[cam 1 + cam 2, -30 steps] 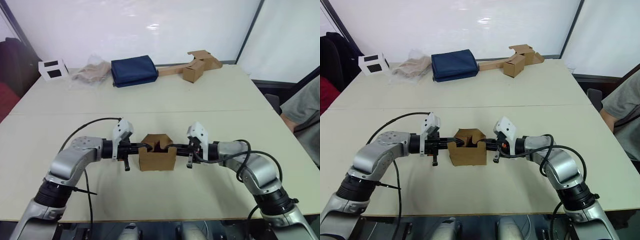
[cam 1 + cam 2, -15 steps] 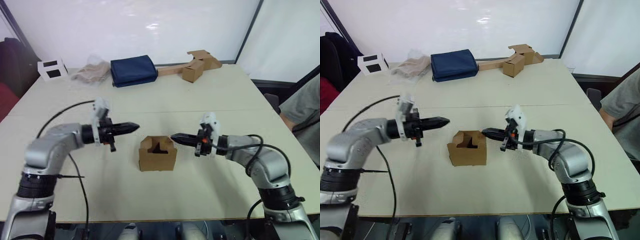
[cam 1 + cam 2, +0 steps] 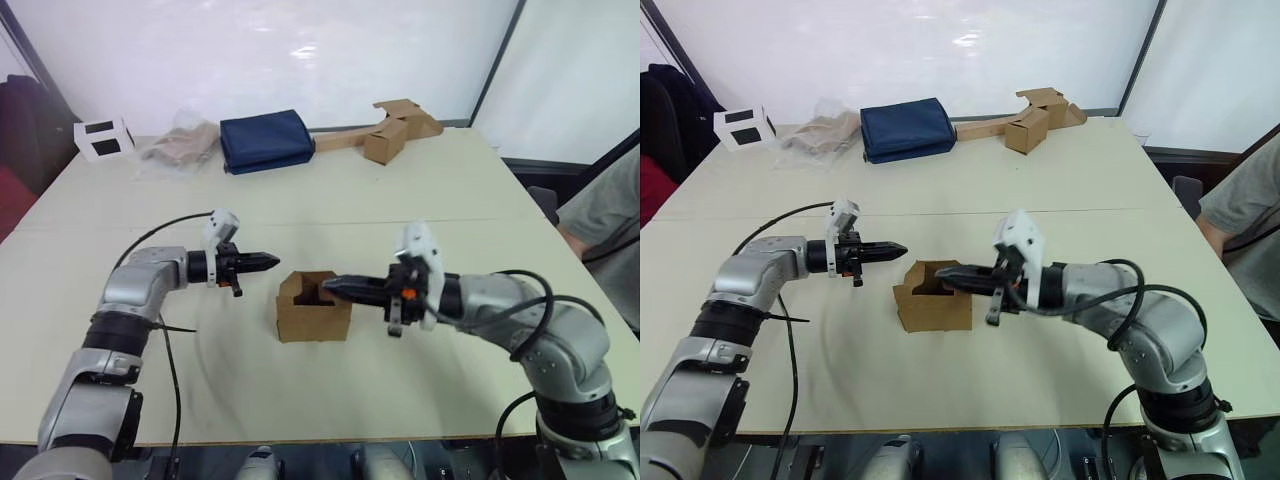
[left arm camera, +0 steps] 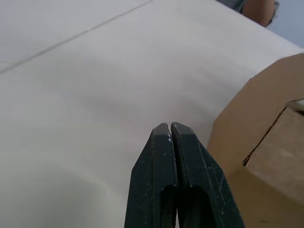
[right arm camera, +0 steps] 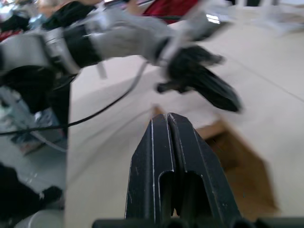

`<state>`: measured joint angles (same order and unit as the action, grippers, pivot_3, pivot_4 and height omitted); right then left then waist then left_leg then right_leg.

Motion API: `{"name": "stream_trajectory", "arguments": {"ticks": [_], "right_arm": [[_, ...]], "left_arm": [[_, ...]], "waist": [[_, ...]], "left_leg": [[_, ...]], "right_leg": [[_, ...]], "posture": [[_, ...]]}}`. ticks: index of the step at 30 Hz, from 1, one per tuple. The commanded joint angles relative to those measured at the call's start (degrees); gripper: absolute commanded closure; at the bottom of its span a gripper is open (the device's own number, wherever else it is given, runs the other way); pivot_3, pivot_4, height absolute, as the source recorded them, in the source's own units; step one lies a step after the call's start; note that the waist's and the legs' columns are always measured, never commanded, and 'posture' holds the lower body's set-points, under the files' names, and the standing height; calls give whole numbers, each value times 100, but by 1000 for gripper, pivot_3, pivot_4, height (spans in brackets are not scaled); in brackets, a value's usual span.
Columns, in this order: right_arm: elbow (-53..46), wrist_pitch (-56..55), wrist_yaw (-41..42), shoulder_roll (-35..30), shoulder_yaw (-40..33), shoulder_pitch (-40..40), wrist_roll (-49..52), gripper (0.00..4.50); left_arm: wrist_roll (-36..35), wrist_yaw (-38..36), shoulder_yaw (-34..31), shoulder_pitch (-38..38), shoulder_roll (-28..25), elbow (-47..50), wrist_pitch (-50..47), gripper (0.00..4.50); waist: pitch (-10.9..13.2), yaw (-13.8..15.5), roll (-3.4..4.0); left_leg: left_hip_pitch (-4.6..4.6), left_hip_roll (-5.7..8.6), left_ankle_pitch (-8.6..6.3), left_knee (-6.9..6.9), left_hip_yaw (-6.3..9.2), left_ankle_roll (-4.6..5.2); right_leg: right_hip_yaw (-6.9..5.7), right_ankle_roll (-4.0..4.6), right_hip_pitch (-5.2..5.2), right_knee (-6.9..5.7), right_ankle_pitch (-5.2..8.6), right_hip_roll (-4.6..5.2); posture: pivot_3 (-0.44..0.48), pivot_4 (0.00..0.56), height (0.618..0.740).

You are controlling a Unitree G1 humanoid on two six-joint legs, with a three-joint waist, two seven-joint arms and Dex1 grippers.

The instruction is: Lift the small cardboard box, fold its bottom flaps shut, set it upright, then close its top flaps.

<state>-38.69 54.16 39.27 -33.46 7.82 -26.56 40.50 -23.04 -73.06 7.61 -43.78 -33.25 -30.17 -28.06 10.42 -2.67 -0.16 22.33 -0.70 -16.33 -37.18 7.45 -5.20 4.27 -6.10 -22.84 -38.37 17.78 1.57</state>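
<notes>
The small cardboard box (image 3: 314, 310) stands upright on the table's near half. Its top flaps (image 3: 300, 284) are partly turned inward, leaving a dark opening. The bottom flaps are hidden beneath it. My right gripper (image 3: 328, 285) is shut, and its tip hovers in the air above the box. My left gripper (image 3: 273, 262) is shut too, pointing at the box from the left and hovering a short way off its upper left corner. In the left wrist view the shut fingers (image 4: 161, 156) point past the box's edge (image 4: 266, 142). The right wrist view shows the box (image 5: 237, 166) beyond its shut gripper (image 5: 167, 117).
Along the far edge lie a white cube with black squares (image 3: 105, 138), a crumpled plastic-wrapped bundle (image 3: 185, 148), a navy blue bag (image 3: 268, 140) and a brown box joined to long cardboard strips (image 3: 395, 130). A person (image 3: 610, 215) sits at the table's right side.
A second ago both grippers were at the box's sides; they then pulled away. Since half a second ago the right gripper has moved left above the box's top, and the left gripper has shifted at about the same height.
</notes>
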Motion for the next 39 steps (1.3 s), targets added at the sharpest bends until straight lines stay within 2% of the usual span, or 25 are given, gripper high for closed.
{"name": "stream_trajectory", "arguments": {"ticks": [1, 5, 10, 21, 29, 34, 39], "right_arm": [[-394, -134, -112, -233, 477, -86, -464, 4500], [-386, -341, 98, -522, 697, -195, -774, 4500], [60, -955, 326, -693, 1090, -226, -1423, 4500], [634, -1375, 615, -528, 1366, -324, -1958, 4500], [1322, -1669, 602, -41, 1514, -364, -2290, 4500], [1455, -1636, 655, 302, 1330, -323, -2052, 4500], [1525, -1662, 691, 408, 1262, -332, -2074, 4500]], "left_arm": [[184, -740, 155, -328, 40, -558, 182, 4455], [479, -1078, 332, -561, 137, -1105, 413, 4455], [628, -1271, 318, -599, 344, -1237, 514, 4455], [661, -1166, 59, -517, 515, -1257, 560, 4455], [676, -1037, -11, -458, 526, -1227, 605, 4455], [696, -727, -216, -399, 380, -1127, 639, 4455], [297, -624, -709, -1, -349, 201, -33, 4455]], "waist": [[0, 0, 0], [1, 6, -1], [1, 2, -1], [1, -3, -1], [0, -5, -2], [0, -7, -2], [0, -106, -1]], "left_leg": [[0, 0, 0, -1, 0, 0], [2, 0, 0, -2, 1, 0], [3, 0, 0, -3, 1, 0], [3, 0, 0, -4, 3, 0], [3, 0, 0, -5, 4, 0], [3, -1, 0, -5, 5, 0], [4, -2, 0, -1, 8, 0]], "right_leg": [[0, 0, 0, 0, 0, 0], [-1, 0, -1, 0, 0, -1], [-1, 0, -2, 1, 0, 0], [-1, 0, -2, 0, 0, 0], [-1, 0, -3, -3, 0, 0], [-1, 0, -4, -5, 0, 0], [-1, 0, -8, -7, 0, 0]], "posture": [[0, 150, 740], [0, 150, 740], [0, 150, 740], [0, 150, 740], [0, 150, 740], [0, 150, 740], [0, 150, 740]]}}
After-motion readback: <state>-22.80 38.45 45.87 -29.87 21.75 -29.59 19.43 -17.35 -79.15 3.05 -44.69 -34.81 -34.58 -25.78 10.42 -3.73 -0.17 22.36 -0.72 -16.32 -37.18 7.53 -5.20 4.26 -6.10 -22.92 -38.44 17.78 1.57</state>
